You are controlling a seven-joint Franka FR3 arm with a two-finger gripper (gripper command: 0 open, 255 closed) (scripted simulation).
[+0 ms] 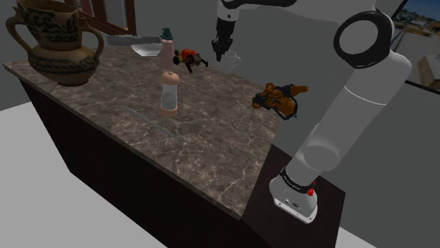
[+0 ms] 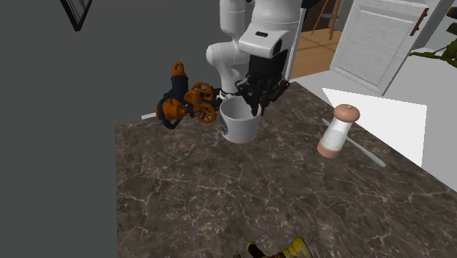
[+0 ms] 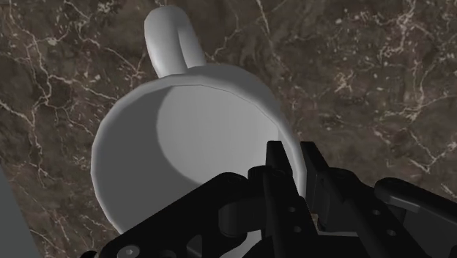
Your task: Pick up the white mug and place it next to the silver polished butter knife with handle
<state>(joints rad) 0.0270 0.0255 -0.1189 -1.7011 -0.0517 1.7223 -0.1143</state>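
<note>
Though upright, mug (image 3: 192,126) rim tight between gripper (image 3: 294,155) fingers.

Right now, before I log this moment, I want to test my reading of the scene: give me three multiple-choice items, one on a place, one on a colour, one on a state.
1. In the second exterior view, the white mug stands: A between a toy and the shaker; B on the floor; C on the robot's stand.
2. That toy is: A green; B white; C mostly orange.
3. The gripper: A hangs open above the mug; B clasps the mug's wall, one finger inside; C grips the handle.
Answers: 1 A, toy on its left, shaker on its right; 2 C, orange body; 3 B, the wrist view shows the rim between the fingers.
</note>
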